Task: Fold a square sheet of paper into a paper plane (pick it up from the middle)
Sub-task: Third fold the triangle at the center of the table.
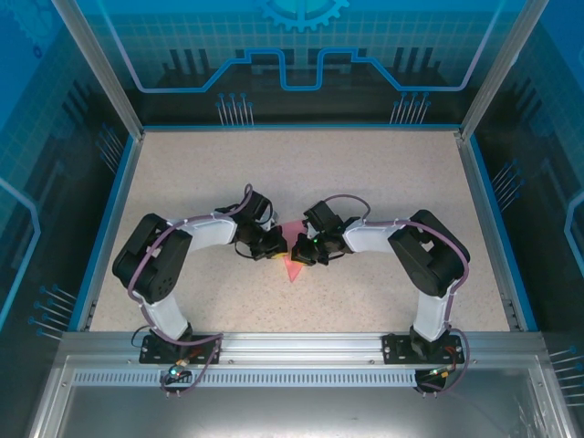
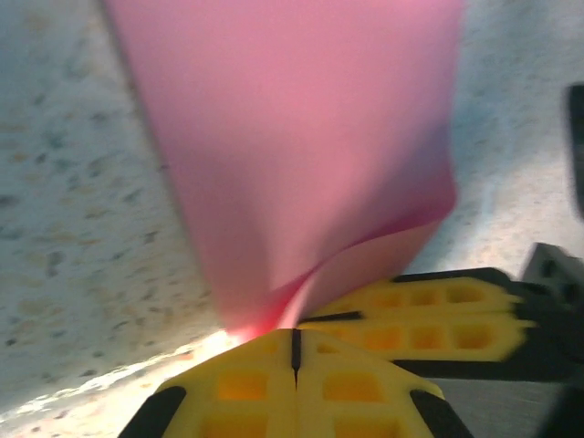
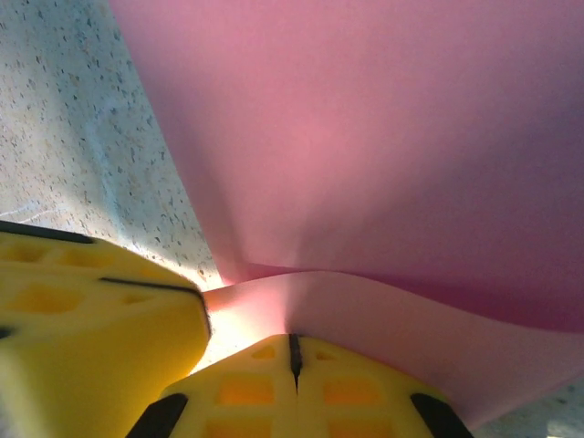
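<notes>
Two pinches, side by side, mid-table. On the left, our left gripper point(image 1: 274, 245) has its yellow jaws pressed together on the pink square sheet of paper point(image 1: 294, 267). The sheet bows up off the speckled table point(image 1: 383, 182). Touching it on the right, our right gripper point(image 1: 299, 248) clamps the same raised ridge. We judge that pulling unevenly could tear the sheet or let it slip free.

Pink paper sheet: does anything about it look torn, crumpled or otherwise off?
No tear shows. The thin pink square paper sheet is not flat: the left gripper and right gripper pinch it close together, side by side, so it bows into a soft curl above the speckled table.
</notes>
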`<control>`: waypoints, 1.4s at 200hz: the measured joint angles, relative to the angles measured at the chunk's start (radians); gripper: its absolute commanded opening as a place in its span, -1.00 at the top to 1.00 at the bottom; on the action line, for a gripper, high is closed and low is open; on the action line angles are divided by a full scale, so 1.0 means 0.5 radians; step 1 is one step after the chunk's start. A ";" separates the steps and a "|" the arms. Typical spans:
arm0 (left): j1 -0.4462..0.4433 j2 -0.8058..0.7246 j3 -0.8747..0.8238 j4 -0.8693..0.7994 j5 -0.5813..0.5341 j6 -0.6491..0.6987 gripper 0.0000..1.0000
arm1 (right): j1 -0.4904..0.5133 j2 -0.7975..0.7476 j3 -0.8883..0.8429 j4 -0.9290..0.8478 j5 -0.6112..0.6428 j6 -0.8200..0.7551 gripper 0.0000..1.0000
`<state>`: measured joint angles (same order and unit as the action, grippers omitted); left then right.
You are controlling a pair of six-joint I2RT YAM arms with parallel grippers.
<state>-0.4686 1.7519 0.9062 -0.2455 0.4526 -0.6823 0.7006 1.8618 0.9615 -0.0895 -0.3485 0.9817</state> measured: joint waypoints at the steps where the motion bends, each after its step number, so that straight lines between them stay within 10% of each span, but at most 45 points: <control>1: 0.000 0.000 -0.002 -0.002 -0.002 0.000 1.00 | 0.000 0.000 0.000 0.000 0.000 0.000 0.91; 280: -0.092 0.061 0.059 -0.093 -0.180 0.072 1.00 | -0.004 -0.088 -0.112 0.091 0.012 -0.104 0.91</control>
<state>-0.5144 1.7824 0.9356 -0.2920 0.3626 -0.6464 0.6987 1.8179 0.9054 -0.0441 -0.3424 0.9298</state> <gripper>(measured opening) 0.055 0.048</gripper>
